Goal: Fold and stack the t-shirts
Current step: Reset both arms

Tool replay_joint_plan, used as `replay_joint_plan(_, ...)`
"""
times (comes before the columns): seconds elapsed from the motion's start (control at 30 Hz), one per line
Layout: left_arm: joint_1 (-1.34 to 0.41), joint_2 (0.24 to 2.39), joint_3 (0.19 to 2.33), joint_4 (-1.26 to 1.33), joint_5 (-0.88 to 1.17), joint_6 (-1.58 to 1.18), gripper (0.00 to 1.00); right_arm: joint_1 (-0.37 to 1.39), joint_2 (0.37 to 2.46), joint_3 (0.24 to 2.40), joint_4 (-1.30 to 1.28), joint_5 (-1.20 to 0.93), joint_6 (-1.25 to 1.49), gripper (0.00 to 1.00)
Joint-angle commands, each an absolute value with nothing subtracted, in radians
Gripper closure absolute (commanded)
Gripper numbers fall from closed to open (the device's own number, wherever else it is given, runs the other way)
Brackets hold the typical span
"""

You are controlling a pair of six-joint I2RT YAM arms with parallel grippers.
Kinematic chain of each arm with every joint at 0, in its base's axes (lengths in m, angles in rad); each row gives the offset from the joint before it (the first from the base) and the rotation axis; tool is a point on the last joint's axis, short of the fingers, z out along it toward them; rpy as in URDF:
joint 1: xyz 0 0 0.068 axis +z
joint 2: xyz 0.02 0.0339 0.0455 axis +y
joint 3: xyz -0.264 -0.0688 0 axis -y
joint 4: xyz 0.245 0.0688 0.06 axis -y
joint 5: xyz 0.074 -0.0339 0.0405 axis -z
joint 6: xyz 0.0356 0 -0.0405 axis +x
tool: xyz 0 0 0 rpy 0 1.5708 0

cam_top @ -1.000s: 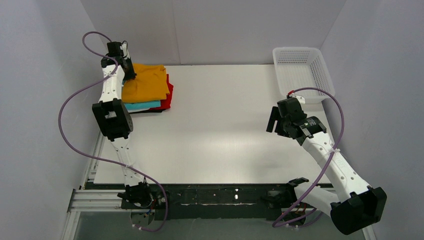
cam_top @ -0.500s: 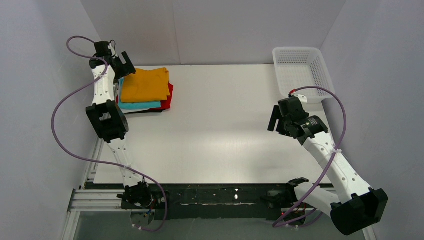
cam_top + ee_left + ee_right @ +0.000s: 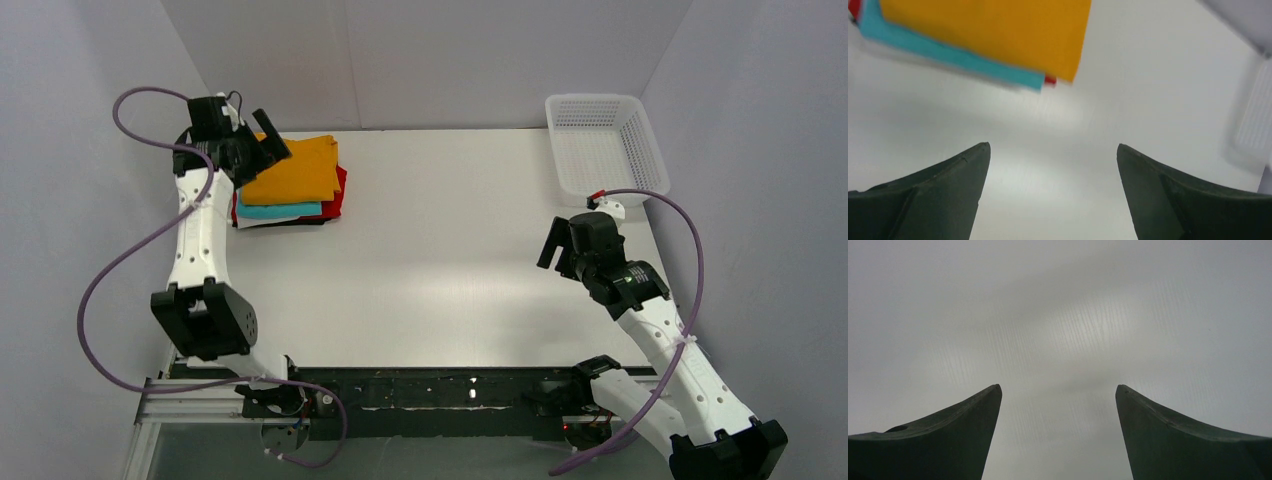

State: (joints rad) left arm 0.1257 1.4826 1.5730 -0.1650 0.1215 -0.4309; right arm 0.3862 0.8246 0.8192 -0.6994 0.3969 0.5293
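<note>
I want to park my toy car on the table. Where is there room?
The middle of the table is bare, from the shirt stack at far left to the basket at far right, and down to the near edge. It is crowded only at the stack, where the left gripper hovers, and by the right gripper.

A plain mustard-orange shirt (image 3: 297, 172) is seen on top, with a turquoise shirt (image 3: 287, 210) and a red shirt (image 3: 341, 187) edging out beneath. The basket (image 3: 600, 150) is shown as white mesh, the table (image 3: 440, 260) as plain white.
</note>
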Motion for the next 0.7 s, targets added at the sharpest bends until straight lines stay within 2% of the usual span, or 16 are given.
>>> replay_joint_plan(0.0, -0.083, 1.225, 1.183, -0.134, -0.039, -0.486, 0.02, 0.383, 0.758, 0.774, -0.585, 0.396, 0.54, 0.08)
replay_joint_plan(0.13, -0.207, 1.04, 0.983, -0.225, -0.137, -0.55, 0.02, 0.383, 0.7, 0.729, -0.58, 0.398, 0.541, 0.08)
replay_joint_plan(0.27, -0.247, 0.87, 0.811, -0.21, -0.112, -0.58, 0.02, 0.383, 0.633, 0.648, -0.486, 0.405, 0.471, 0.07)
replay_joint_plan(0.67, -0.259, 0.796, 0.763, -0.272, -0.176, -0.535, 0.02, 0.383, 0.519, 0.539, -0.394, 0.447, 0.449, 0.07)
